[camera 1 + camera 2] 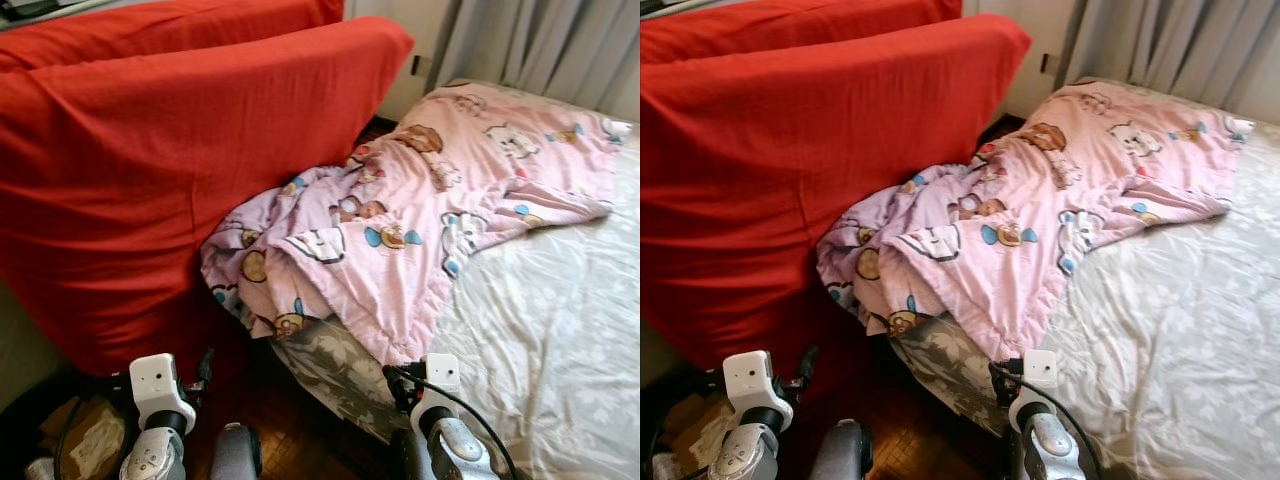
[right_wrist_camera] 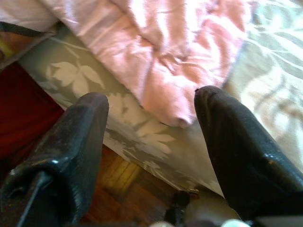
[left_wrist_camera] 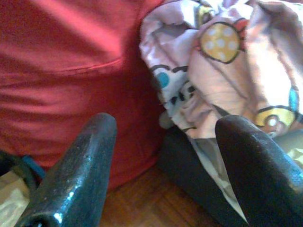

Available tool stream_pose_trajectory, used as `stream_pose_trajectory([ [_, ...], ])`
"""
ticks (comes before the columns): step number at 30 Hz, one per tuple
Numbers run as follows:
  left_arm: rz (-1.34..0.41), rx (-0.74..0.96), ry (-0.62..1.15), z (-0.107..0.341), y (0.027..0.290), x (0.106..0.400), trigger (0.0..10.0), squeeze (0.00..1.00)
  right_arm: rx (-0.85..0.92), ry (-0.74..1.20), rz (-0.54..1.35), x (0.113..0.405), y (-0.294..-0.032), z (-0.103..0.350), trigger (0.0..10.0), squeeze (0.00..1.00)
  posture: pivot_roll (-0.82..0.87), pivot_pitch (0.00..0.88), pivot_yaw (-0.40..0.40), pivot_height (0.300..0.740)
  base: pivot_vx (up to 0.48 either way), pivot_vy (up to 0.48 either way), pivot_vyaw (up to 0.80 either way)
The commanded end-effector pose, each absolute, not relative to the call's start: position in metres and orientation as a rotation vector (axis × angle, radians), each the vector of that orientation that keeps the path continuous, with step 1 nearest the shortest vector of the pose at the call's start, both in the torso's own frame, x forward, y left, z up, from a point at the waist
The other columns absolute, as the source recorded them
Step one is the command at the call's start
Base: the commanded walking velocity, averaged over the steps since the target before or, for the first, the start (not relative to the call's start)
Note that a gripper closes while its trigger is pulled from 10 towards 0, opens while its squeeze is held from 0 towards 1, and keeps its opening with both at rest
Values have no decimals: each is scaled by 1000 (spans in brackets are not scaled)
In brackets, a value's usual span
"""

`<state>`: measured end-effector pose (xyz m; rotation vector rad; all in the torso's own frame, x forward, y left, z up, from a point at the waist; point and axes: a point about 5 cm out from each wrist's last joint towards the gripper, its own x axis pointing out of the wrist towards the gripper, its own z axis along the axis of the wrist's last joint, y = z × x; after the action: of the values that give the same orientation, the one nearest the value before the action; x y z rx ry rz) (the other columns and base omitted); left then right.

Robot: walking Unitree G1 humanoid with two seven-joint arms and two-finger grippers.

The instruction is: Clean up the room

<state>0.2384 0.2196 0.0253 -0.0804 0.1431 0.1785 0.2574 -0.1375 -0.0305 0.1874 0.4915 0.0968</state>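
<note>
A pink quilt (image 1: 420, 230) printed with cartoon animals lies crumpled across the near corner of the bed (image 1: 560, 330). Its bunched end (image 3: 222, 61) hangs over the bed's edge against a big red-covered sofa (image 1: 150, 180). Both arms are low at the bottom of the eye views, just short of the bed. My left gripper (image 3: 165, 124) is open and points at the gap between the sofa and the hanging quilt. My right gripper (image 2: 152, 98) is open too, with the quilt's pink hem (image 2: 165, 90) and the leaf-patterned sheet (image 2: 128, 127) beyond its fingers. Neither holds anything.
Dark wooden floor (image 1: 300, 420) shows in the narrow gap between sofa and bed. Brown paper or a bag (image 1: 90, 440) lies on the floor at the lower left. Grey curtains (image 1: 540, 40) hang behind the bed, and a wall socket (image 1: 415, 65) sits beside them.
</note>
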Motion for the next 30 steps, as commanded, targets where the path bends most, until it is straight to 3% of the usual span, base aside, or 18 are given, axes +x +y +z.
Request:
stream_pose_trajectory([
  [1,177,-85,149,25,220,238,10000,0,179,515,86,254,-139,-34,10000,0,57,112,-33,601,0,0,0],
  [22,168,-85,141,28,217,237,10000,0,190,507,101,257,-136,-32,10000,0,58,119,-34,601,230,0,136],
  [30,166,-77,140,28,217,235,10000,0,193,516,82,259,-137,-31,10000,0,65,130,-31,601,0,0,0],
])
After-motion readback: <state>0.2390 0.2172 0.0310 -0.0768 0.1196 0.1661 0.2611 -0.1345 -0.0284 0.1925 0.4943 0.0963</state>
